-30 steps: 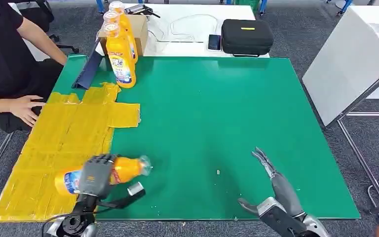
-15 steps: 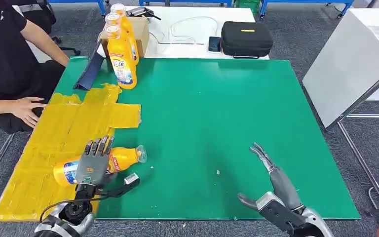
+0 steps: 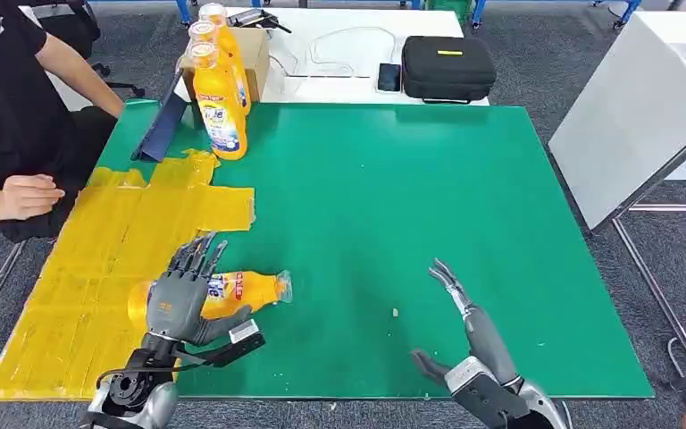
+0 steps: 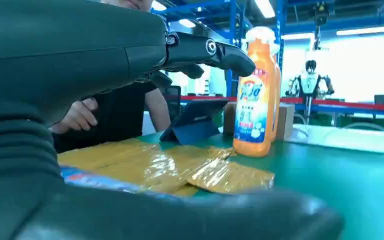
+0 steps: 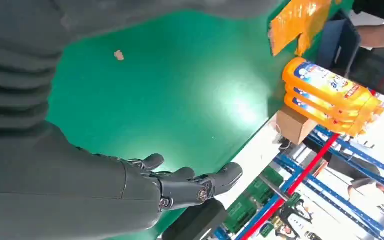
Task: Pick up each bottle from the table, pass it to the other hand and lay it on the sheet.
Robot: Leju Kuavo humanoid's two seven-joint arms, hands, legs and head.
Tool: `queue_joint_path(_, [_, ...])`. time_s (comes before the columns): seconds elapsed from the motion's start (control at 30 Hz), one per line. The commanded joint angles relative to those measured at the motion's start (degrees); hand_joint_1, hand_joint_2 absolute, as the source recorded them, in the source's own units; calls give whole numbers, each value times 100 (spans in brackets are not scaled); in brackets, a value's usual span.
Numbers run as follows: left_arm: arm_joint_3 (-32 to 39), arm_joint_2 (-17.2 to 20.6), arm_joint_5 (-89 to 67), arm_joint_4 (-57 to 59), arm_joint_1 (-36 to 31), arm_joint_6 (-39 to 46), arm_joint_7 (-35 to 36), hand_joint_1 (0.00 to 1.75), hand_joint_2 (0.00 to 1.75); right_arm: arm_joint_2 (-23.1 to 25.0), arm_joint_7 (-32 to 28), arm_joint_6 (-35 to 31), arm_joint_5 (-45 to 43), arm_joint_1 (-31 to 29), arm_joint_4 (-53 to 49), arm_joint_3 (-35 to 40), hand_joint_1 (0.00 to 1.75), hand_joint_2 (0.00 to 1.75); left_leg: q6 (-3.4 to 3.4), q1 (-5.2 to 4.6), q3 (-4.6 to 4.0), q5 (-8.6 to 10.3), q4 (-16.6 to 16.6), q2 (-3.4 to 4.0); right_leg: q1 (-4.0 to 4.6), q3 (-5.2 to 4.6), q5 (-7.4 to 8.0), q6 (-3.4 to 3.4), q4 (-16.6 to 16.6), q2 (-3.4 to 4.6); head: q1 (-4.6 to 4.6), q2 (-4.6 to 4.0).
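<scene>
An orange bottle (image 3: pixel 241 290) lies on its side at the right edge of the yellow sheet (image 3: pixel 116 241), its cap end out on the green table (image 3: pixel 393 197). My left hand (image 3: pixel 181 298) is over its label end with fingers spread straight and the thumb (image 3: pixel 230 325) beside it, not closed around it. In the left wrist view the fingers (image 4: pixel 210 50) stretch out above a strip of the bottle's label (image 4: pixel 95 181). Three upright orange bottles (image 3: pixel 219 98) stand in a row at the far left. My right hand (image 3: pixel 464 326) hovers open and empty near the front edge.
A person sits at the left, one hand (image 3: pixel 27 193) just off the sheet. A dark stand (image 3: pixel 161 125) leans near the standing bottles. Behind the table are a cardboard box (image 3: pixel 252 49), a phone (image 3: pixel 388 77) and a black case (image 3: pixel 447 67). A white table (image 3: pixel 634 116) stands right.
My left hand has spread its fingers off the lying bottle, which has shifted right, partly off the sheet. The person's hand pulled back from the sheet. My right hand drifted slightly left.
</scene>
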Motion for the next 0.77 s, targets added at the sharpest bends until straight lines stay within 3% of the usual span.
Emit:
queue_joint_path(0.03, [277,-162,4,-158,17,-29,-16,0,0,179,-3,-27,2,-133,308,124,0,0,-12,4,17,-9,0,1,1,14,-4,-7,-1,14,-2,0])
queue_joint_path(0.1, [492,-398,1048,-617,175,438,-698,0,0,302,-95,-40,-25,-85,287,103,0,0,-14,5,22,-11,2,-4,1,18,-7,-9,-1,11,0,0])
queue_joint_path(0.17, [533,-529,971,-1214,308,558,-560,0,0,400,-83,-193,266,-27,240,244,0,0,-10,6,3,-8,7,0,3,-50,-6,-8,3,11,2,0])
queue_joint_path(0.23, [603,-735,1535,-1694,427,487,-902,0,0,419,-73,-302,340,5,224,402,0,0,-18,7,1,-17,12,1,4,-56,-14,-16,7,18,0,0])
queue_joint_path(0.4, [607,-1245,4743,-2631,858,-1319,-1912,0,0,1162,-431,-903,353,190,-181,436,0,0,-26,5,18,-30,16,-11,-1,-39,-26,-16,15,12,0,0])
queue_joint_path(0.47, [657,-1108,5438,-3130,1364,-1635,-2231,0,0,1535,-427,-1066,676,-160,11,974,0,0,-15,4,-6,-17,9,12,2,-65,-9,-10,7,25,2,0])
queue_joint_path(0.57, [1628,-1023,6448,-3492,1851,-2345,-2913,0,0,1802,-283,-1634,518,-1642,1392,1926,0,0,-28,7,16,-38,6,94,6,-7,1,-19,7,110,0,0])
queue_joint_path(0.63, [2229,-1146,6654,-3497,1831,-2934,-3069,0,0,1933,-361,-1904,323,-2170,1953,2223,0,0,-35,8,36,-40,0,150,12,-3,12,-24,13,158,2,0])
queue_joint_path(0.73, [2484,-1210,6606,-3286,1595,-3316,-3069,0,0,1907,-364,-2041,203,-2351,2071,2410,0,0,-34,15,16,-15,-4,111,17,-28,13,-36,17,116,-2,0])
queue_joint_path(0.77, [2483,-1220,6573,-3247,1524,-3307,-3069,0,0,1889,-366,-2067,202,-2354,2064,2434,0,0,-32,18,9,-6,-1,82,18,-88,-1,-47,21,82,2,2])
